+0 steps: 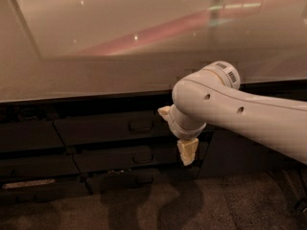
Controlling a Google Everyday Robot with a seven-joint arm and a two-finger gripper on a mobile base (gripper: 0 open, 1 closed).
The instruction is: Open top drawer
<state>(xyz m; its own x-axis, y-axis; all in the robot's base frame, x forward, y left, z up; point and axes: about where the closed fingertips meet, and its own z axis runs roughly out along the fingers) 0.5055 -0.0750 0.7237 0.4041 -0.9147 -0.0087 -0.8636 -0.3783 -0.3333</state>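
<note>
One loop handle (140, 126) on the top drawer (96, 128) matters: I reckon the gripper (187, 151), hanging lower-right of it, spread wide open, should rise, catch it, pull straight.

No text, number or brand can be read anywhere. A small label (230, 74) with dark stripes sits on the white arm (240, 114), right of centre, but its marks are not legible. The gripper (187, 151) hangs just below the centre of the frame.

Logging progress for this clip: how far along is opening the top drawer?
Nothing done yet: the wide dark top drawer looks shut, flush with its neighbours. In hand: the cream gripper hangs below and right of its small loop handle, not on it. Left: grasp handle, pull.
</note>
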